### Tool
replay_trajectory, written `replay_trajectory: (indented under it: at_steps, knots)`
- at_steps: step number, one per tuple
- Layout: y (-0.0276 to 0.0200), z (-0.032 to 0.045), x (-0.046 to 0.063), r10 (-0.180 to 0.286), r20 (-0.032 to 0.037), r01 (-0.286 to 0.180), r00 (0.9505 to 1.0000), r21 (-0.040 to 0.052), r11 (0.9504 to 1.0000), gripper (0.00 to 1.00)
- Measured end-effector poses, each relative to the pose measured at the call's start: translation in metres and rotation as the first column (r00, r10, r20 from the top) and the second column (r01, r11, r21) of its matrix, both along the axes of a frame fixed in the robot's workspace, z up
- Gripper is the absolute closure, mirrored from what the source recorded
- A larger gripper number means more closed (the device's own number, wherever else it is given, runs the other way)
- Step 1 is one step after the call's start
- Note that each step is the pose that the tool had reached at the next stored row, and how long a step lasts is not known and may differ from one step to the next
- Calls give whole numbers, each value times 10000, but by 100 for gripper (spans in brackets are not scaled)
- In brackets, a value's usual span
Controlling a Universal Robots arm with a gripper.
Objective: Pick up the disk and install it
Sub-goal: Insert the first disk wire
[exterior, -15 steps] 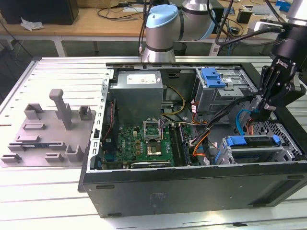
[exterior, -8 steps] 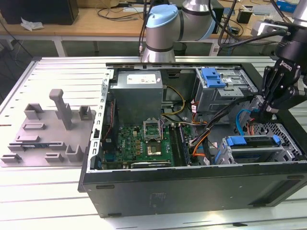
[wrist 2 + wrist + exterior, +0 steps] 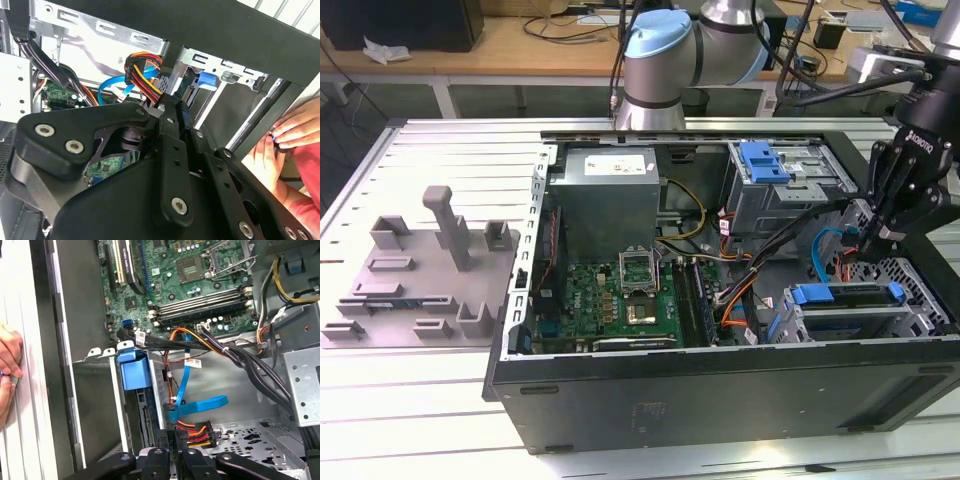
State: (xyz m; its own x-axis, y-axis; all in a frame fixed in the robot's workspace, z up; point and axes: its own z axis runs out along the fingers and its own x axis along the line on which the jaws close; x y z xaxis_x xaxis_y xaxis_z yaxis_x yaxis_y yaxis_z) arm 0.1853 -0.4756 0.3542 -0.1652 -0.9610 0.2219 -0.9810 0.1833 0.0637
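the computer case (image 3: 720, 375) lies on its side with the panel off, so the arm can reach straight down into it. at about 4 o'clock in the exterior view the disk (image 3: 845, 296) sits flat in the grey drive cage (image 3: 920, 312). its blue bracket faces up and level with the cage top, which suggests it is seated rather than half-way in. in the first wrist view the disk (image 3: 134, 371) is seen edge-on in its slot, with the blue tab standing out where a finger could catch it. the second wrist view shows that tab of the disk (image 3: 206, 80) beyond the fingertips.

the gripper (image 3: 872, 248) hangs at about 3 o'clock in the exterior view, just above the cage and beside the disk, not on it. in both wrist views the gripper (image 3: 172, 441) (image 3: 175, 107) has its fingers drawn together with only a small gap between them. they point at the plug with orange, yellow and red wires (image 3: 196, 432) (image 3: 144, 70). whether they pinch it cannot be told. a blue cable (image 3: 200, 405) loops near the plug, close enough to reach the disk's back edge.

a person's hands are beyond the case's outer wall, holding a small object.
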Motion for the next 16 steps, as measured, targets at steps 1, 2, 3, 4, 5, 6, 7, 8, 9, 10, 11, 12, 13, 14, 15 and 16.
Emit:
replay_trajectory:
  at_steps: [1,2,3,4,5,6,7,8,9,10,11,12,13,14,15,16]
  knots:
    - [-6,0,-2,104,6,-104,9999,5,9999,84]
    - [-14,0,-6,198,10,-198,9998,11,9998,84]
    - [-23,1,-11,231,14,-231,9997,23,9997,84]
    - [-35,0,-16,253,23,-253,9997,59,9997,84]
    - [-50,0,-22,267,38,-267,9996,108,9996,84]
    - [-61,0,-25,278,49,-278,9996,148,9995,84]
    - [-76,0,-30,290,66,-291,9996,205,9994,84]
    - [-88,1,-33,297,79,-299,9995,249,9992,84]
    - [-99,0,-37,305,101,-308,9995,321,9990,84]
    - [-110,0,-40,311,122,-315,9994,388,9988,84]
    - [-123,0,-43,318,149,-325,9994,476,9983,84]
    - [-133,0,-46,323,168,-331,9993,538,9980,84]
    - [-154,0,-54,335,195,-347,9992,663,9972,84]
    - [-166,0,-60,343,204,-357,9992,724,9967,84]
    - [-175,0,-65,349,210,-365,9992,770,9964,84]
    - [-186,0,-69,358,217,-375,9991,823,9959,84]
